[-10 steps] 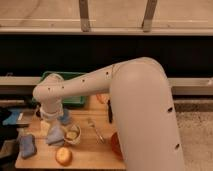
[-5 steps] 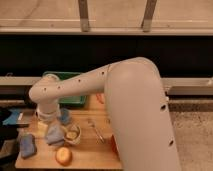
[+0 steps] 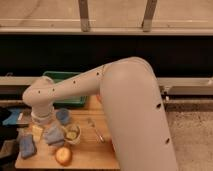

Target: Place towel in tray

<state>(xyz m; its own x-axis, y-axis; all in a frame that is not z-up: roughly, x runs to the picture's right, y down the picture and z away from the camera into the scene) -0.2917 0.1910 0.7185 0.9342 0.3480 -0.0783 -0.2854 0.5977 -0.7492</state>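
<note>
The towel [image 3: 54,134] is a small pale blue-grey cloth lying crumpled on the wooden table, left of a cream cup [image 3: 73,134]. The green tray [image 3: 76,101] stands at the table's far edge, and my white arm hides most of it. My gripper [image 3: 42,125] points down just left of the towel, under the round wrist. It looks open and holds nothing. Its fingertips are hard to make out against the table.
A small blue cup [image 3: 63,116] stands just behind the towel. A darker blue sponge [image 3: 27,146] lies at the front left, and a round orange thing [image 3: 63,156] sits by the front edge. A metal utensil [image 3: 95,130] lies right of the cream cup.
My arm has leaned further left and the wrist has moved slightly over the table's left side. The towel and the other things have not moved.
</note>
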